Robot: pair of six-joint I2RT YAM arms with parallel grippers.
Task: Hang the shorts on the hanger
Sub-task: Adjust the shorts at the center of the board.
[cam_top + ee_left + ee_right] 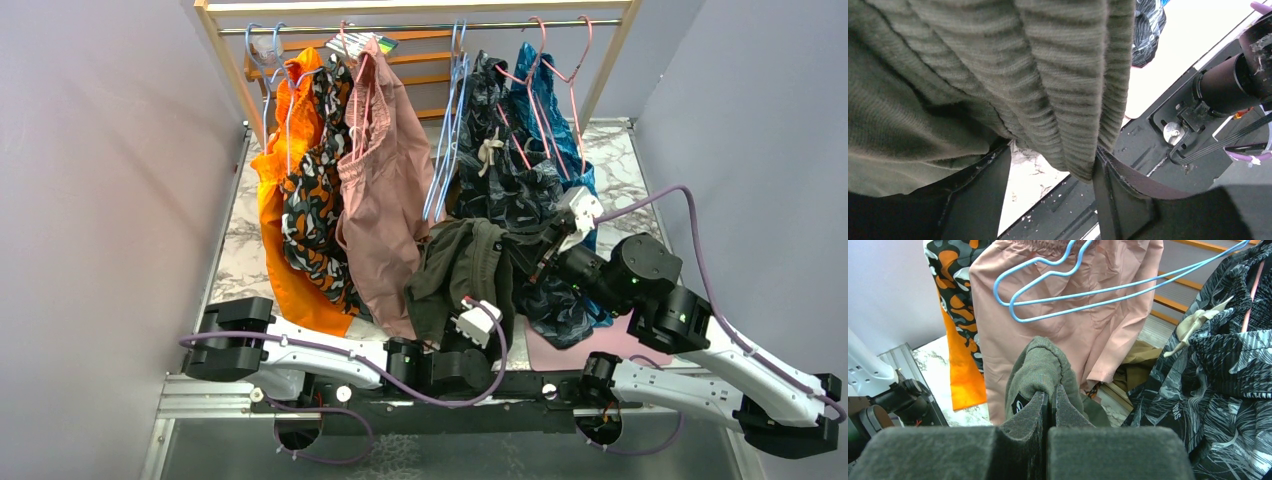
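While only the right gripper (1049, 396) clamps the shorts (1040, 365), the left gripper (1050, 156) gapes around them. That lone pinch could slip, missing the hanger (1098, 291).

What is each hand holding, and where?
The right hand pinches a fold of the shorts; the left hand straddles their ribbed waistband, unclamped.

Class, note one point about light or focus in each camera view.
Top external: even light, sharp. Left wrist: the shorts crowd the lens; upper right is blown out white. Right wrist: the right end effector looks dark and soft, the pink shorts behind crisp.
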